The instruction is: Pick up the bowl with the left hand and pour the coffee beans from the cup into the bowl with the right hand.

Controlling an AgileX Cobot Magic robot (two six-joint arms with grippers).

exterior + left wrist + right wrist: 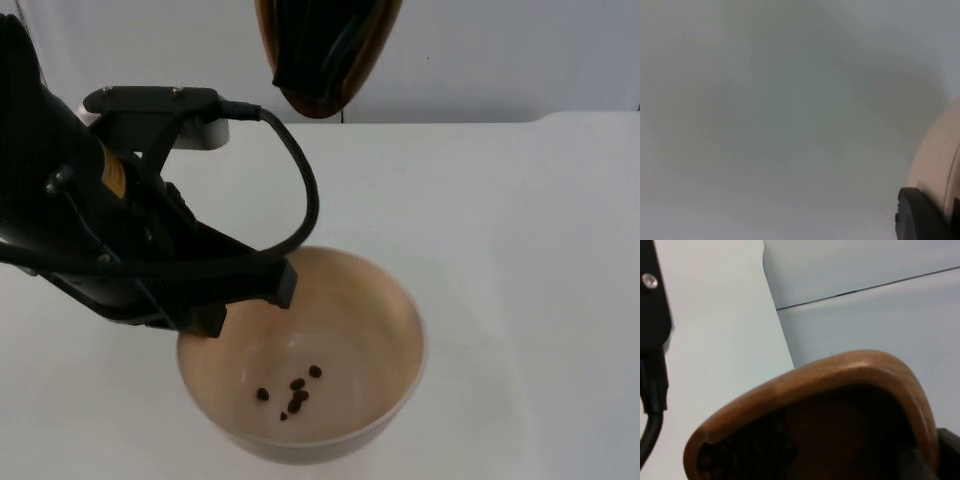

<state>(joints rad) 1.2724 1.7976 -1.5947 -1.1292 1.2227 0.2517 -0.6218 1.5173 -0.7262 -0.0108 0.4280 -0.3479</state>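
Bowl [350, 330]: left hand [240, 295] clamps its rim, held up as catcher; few beans [293, 390] in.
Cup [840, 405]: right hand's grip, can't tell; tipped above to pour.

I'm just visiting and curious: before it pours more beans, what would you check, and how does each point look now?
1. Left end effector grips the bowl rim: ok.
2. Bowl upright, mouth open upward: ok.
3. Some coffee beans already inside the bowl: ok.
4. Wooden cup held by the right end effector: cannot tell, its grip is hidden.
5. Cup directly above the bowl: not ok; it hangs behind it.
6. Beans left in the cup: ok.
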